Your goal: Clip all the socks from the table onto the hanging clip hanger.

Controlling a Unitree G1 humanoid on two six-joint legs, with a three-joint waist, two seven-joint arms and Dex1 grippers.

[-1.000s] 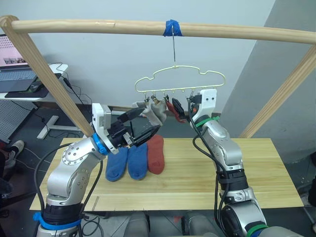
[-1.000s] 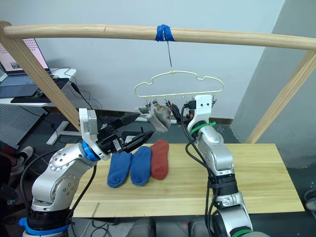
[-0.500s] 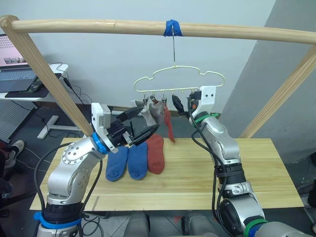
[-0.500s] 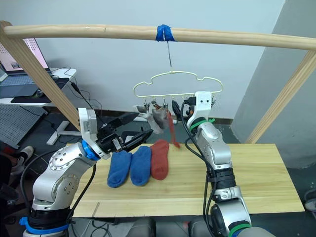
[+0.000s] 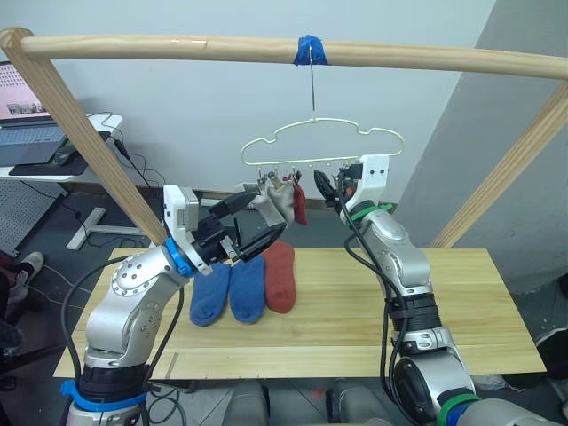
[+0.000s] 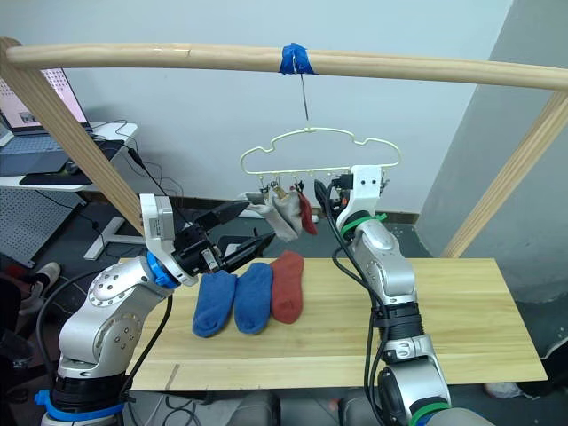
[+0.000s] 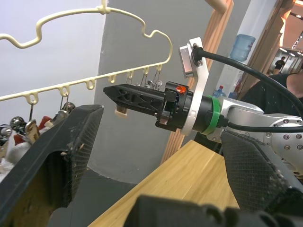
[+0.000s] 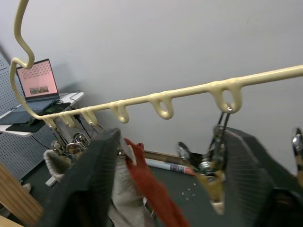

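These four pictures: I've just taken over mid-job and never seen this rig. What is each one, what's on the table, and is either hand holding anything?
This is a two-armed humanoid robot. The two wide pictures come from its head camera, looking down over its arms. The other two are taken from its wrists, along the black fingers.

On the wooden table lie two blue socks and one red sock. A pale clip hanger hangs from the wooden rail. Light grey socks and a red sock hang from its clips.

The left hand is open beside the grey socks and holds nothing. The right hand is open at the clips, also empty.
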